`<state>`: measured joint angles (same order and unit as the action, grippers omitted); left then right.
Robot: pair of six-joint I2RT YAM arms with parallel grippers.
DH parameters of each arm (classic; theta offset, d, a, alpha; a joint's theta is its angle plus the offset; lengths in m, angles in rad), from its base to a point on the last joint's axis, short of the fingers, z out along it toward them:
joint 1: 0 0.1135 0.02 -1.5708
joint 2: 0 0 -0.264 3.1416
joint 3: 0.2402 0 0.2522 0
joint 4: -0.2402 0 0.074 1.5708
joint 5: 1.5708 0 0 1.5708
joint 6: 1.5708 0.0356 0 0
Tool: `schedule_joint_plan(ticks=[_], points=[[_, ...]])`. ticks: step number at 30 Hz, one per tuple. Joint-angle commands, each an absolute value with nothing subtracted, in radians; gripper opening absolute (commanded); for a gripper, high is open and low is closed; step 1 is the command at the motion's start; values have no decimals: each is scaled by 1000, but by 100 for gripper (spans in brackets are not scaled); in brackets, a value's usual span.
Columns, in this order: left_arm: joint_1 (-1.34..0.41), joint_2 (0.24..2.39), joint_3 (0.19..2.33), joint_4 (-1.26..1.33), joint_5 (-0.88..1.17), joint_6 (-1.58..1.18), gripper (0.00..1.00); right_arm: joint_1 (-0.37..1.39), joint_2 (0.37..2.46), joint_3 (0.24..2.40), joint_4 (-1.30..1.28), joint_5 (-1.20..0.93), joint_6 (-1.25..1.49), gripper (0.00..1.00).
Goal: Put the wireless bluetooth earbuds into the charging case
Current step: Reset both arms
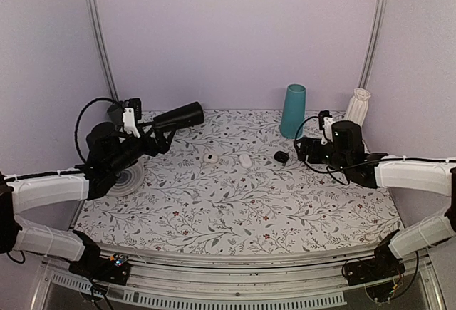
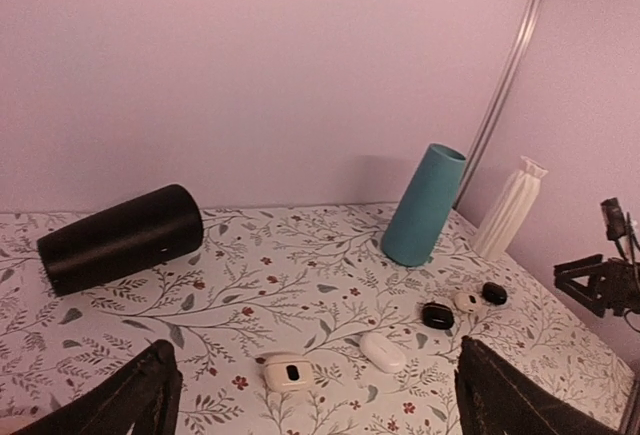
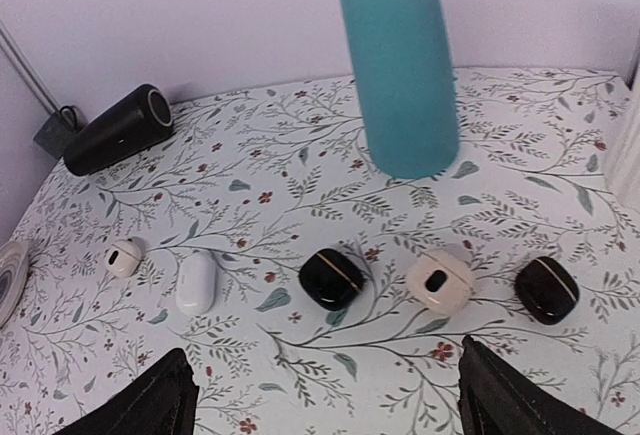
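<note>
The glossy white pebble-shaped charging case lies shut on the floral tabletop, mid-table. To its left sits a white round piece with a dark centre. On its right come a black lump, a cream round piece with a dark centre and a second black lump. I cannot tell which of these are the earbuds. My right gripper hangs open at the right end of that row, holding nothing. My left gripper is open and empty, raised far left.
A teal vase and a white ribbed vase stand at the back right. A black cylinder lies on its side at the back left, near the left gripper. A grey round disc sits under the left arm.
</note>
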<state>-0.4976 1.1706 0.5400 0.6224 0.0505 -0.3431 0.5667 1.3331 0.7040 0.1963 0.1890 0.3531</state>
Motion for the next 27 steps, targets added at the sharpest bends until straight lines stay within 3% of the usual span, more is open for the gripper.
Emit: schedule_joint_plan(ticks=[1, 6, 10, 13, 16, 22, 27], points=[[-466, 1146, 516, 524, -228, -298, 96, 479, 1199, 569, 319, 331, 253, 91], [-430, 1147, 434, 617, -288, -219, 96, 337, 1090, 449, 444, 382, 178, 91], [-384, 1174, 416, 628, -303, -171, 96, 162, 1130, 412, 504, 331, 120, 91], [-347, 1195, 402, 647, -316, -151, 96, 64, 1181, 325, 709, 322, 108, 91], [-291, 1195, 410, 613, -285, -177, 96, 55, 1267, 215, 1001, 358, 70, 91], [-187, 1194, 411, 606, -255, -193, 96, 44, 1462, 205, 1300, 298, 34, 91], [-138, 1207, 369, 708, -298, -70, 96, 44, 1540, 201, 1362, 213, -10, 92]])
